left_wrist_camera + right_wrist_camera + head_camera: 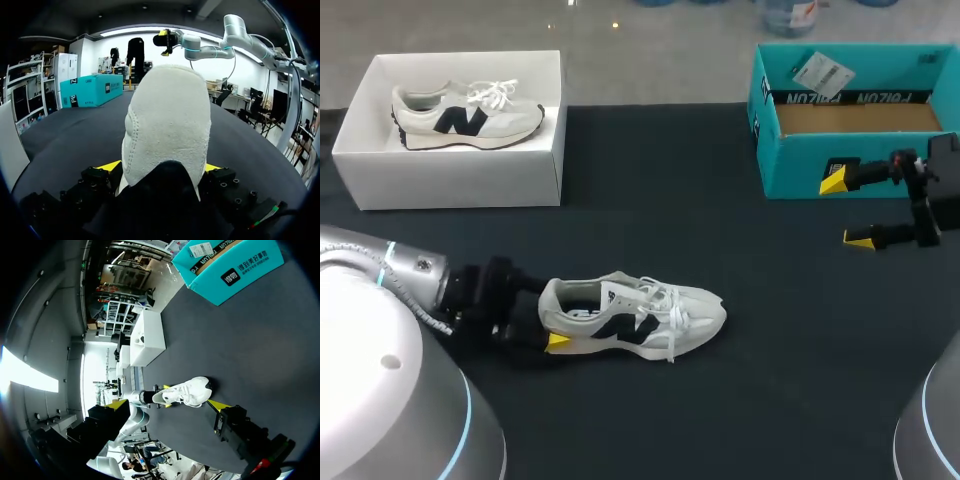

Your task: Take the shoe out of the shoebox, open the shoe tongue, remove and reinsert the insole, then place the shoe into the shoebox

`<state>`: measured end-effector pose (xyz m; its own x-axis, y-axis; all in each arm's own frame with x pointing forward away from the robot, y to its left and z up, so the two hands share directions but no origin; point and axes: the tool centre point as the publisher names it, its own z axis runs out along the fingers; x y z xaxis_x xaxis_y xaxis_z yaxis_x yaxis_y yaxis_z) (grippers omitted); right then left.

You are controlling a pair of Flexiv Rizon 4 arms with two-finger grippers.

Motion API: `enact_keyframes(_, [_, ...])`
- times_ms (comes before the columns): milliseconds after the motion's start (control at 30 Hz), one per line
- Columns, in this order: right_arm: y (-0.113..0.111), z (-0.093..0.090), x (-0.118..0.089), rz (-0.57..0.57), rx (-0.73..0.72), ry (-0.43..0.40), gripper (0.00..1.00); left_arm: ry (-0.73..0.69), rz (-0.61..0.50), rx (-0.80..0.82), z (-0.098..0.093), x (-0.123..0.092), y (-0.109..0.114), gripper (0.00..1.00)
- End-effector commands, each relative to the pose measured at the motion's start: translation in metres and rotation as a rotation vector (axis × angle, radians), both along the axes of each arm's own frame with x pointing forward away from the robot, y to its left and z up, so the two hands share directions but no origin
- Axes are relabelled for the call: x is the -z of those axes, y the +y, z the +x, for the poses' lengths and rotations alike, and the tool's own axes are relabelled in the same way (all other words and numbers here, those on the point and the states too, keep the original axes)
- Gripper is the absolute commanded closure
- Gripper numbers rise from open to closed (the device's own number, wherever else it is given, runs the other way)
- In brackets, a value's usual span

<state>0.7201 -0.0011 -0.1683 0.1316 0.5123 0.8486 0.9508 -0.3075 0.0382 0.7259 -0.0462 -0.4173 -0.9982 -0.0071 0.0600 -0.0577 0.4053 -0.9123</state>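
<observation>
Left jaws clamped on the heel of the shoe [640, 318], a yellow tip against each side; shoe upright on its sole on the dark worktop [670, 200], toe pointing straight away from the left jaws; right jaws wide apart and empty, above the worktop just beside the front wall of the open teal shoebox [820, 172], well apart from the shoe; well beyond the left jaws, a white box [460, 178] holding a second shoe [465, 115].
</observation>
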Motion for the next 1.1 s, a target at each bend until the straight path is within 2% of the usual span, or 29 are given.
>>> enact_keyframes(33, [0.0007,-0.0009,0.0002,-0.004,0.003,0.002,0.00,0.020,-0.002,0.029,0.0063,0.0065,-0.0040,1.00])
enact_keyframes(233, [0.0007,-0.0009,0.0002,-0.004,0.003,0.002,0.00,0.025,0.008,0.034,0.0065,0.0125,-0.0063,1.00])
enact_keyframes(1100, [0.0007,-0.0009,0.0002,-0.004,0.003,0.002,0.00,0.025,0.012,0.027,0.0062,0.0114,-0.0064,1.00])
